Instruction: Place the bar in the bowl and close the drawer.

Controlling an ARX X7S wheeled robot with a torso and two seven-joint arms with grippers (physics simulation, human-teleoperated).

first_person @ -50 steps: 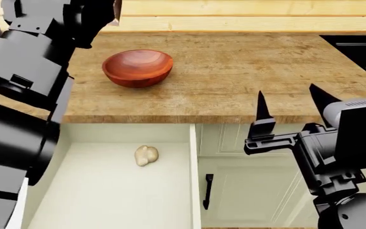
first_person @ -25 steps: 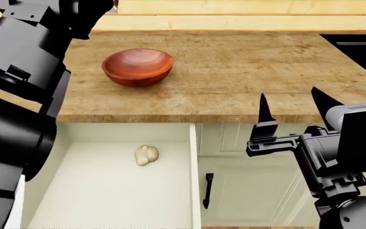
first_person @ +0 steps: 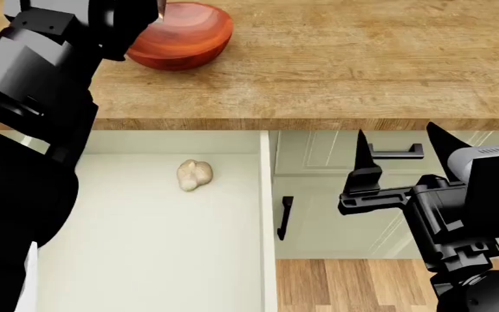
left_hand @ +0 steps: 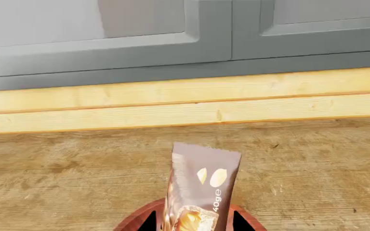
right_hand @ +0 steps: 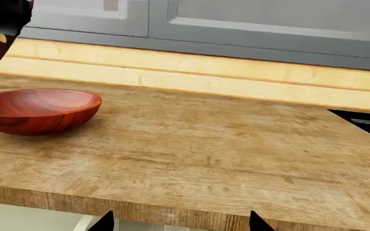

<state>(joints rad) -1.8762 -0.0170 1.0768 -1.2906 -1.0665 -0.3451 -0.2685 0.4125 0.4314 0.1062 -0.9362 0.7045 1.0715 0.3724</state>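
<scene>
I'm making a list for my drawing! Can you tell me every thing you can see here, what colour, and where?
bar: one, brown wrapper, held above the bowl
bowl: one, reddish-brown, on the counter
garlic bulb: one, pale, on the drawer floor
drawer: one, cream-green, pulled open
counter: one, light wood
small drawer handle: one, black, right of the open drawer
left gripper: one, black, fingers shut on the bar
right gripper: one, black, fingers open before the counter edge

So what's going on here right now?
The left tool holds the bar above the bowl on the counter; it is not in the bowl yet. The right tool hangs open and empty in front of the cabinets. The drawer is open, with a garlic bulb inside.
</scene>
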